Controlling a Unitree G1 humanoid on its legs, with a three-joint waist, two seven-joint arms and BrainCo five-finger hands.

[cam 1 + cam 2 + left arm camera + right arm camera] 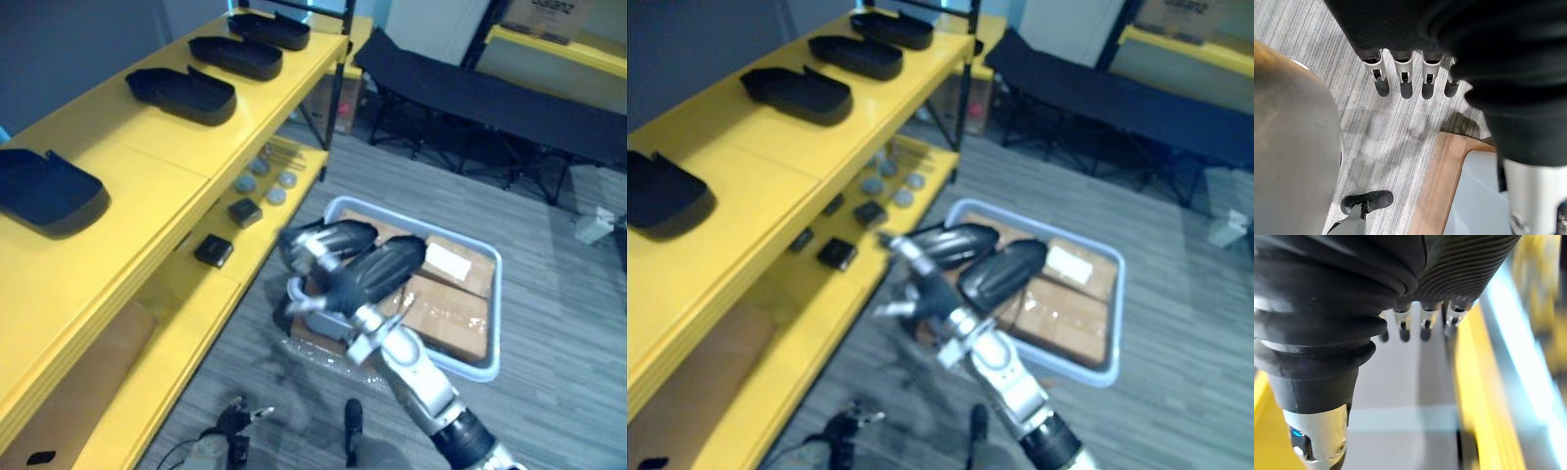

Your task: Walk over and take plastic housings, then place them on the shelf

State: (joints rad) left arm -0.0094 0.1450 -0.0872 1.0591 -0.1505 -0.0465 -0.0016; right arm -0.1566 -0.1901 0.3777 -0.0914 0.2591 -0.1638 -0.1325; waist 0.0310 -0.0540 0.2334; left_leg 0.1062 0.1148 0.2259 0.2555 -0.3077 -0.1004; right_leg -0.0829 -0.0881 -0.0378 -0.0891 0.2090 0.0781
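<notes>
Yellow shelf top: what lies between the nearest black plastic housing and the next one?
Left eye view: only bare yellow shelf top between nearest black plastic housing and next housing.

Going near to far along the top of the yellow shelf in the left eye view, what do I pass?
Four in a row: nearest black housing → second housing → third housing → farthest housing.
</notes>
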